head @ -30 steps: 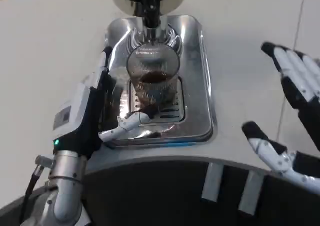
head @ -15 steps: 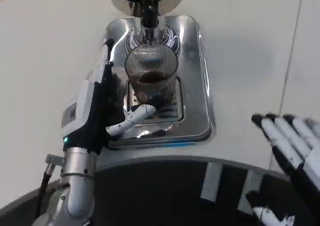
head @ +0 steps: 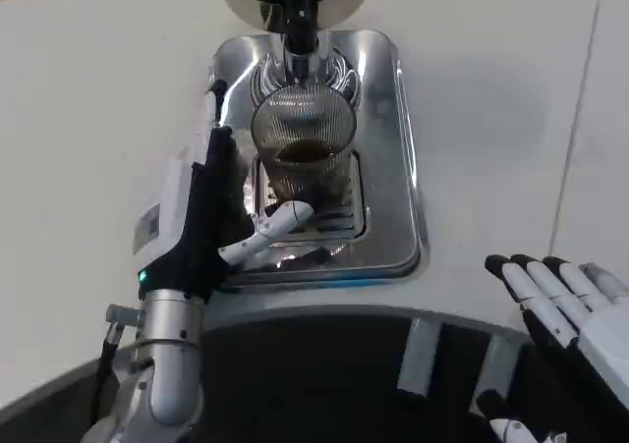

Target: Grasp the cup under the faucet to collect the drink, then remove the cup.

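Clear ribbed glass cup (head: 303, 138) w/ dark drink, top middle; left hand (head: 221, 207) open beside it; right hand (head: 565, 301) released, lower right.

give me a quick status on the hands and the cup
Left hand open beside the glass cup, thumb across its front. Cup on the drip tray under the faucet, dark drink inside. Right hand open, off to the side. Nothing in the way.

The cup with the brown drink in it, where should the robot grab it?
Around the ribbed side wall of the cup, coming from its left, where the left hand is. The faucet sits right over the rim, blocking a top grip.
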